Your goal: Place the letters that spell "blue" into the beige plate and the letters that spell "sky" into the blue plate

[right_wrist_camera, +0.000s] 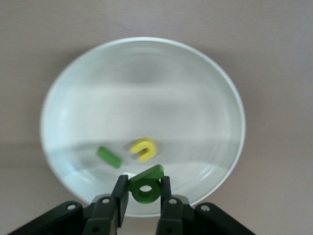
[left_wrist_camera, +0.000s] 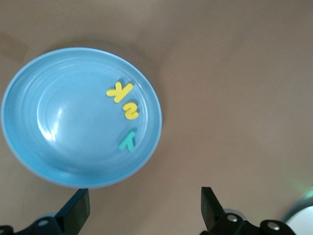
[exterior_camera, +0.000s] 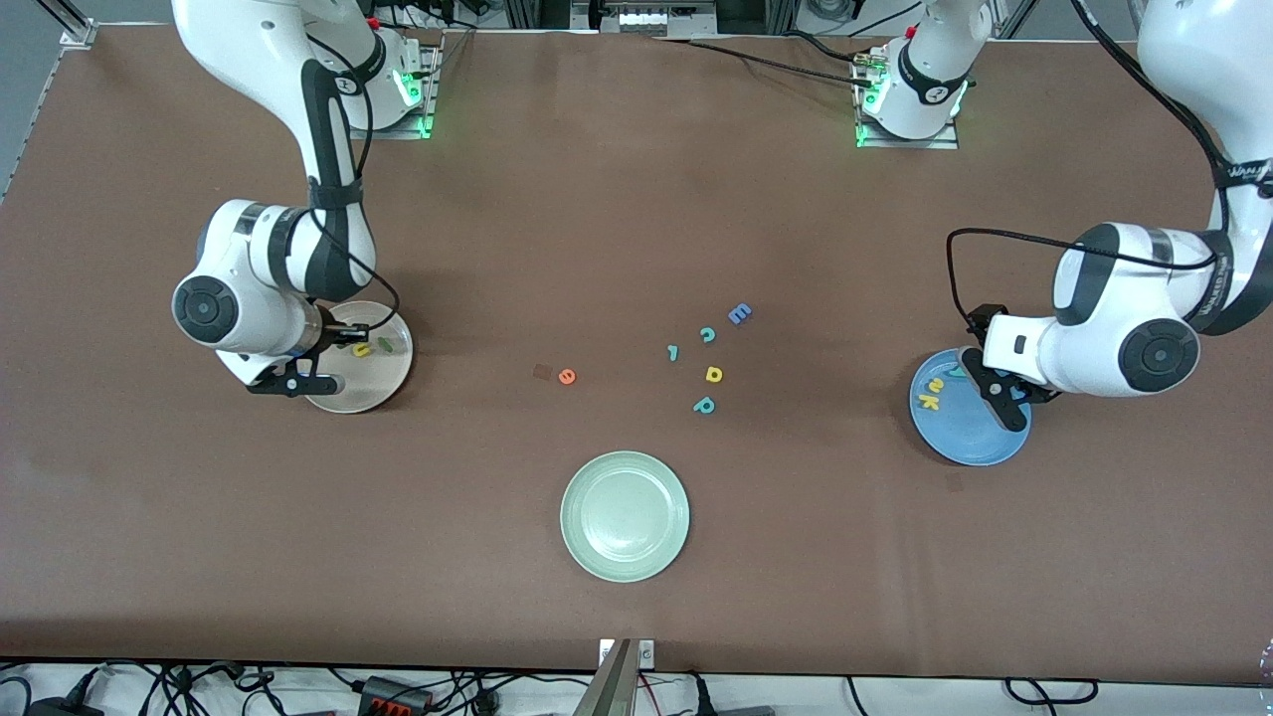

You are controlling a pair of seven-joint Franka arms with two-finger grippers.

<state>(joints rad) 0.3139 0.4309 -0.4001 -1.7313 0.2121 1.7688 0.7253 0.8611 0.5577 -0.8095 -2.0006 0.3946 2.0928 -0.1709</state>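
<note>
A: R gripper?
B: Over the beige plate, fingers pinched on the olive-green b. Yellow u + green l lie in that plate.
A: L gripper?
B: Over the blue plate, fingers wide apart, nothing in them. Yellow k, s, teal y lie in it.
A: Orange e?
B: On the table mid-way, farther from cam than the pale green plate.

Three round plates sit on the table: one beige plate, one blue plate and one pale green plate. Twelve small foam letters show: three in the blue plate, two in the beige plate, one held above it, six loose on the table.
</note>
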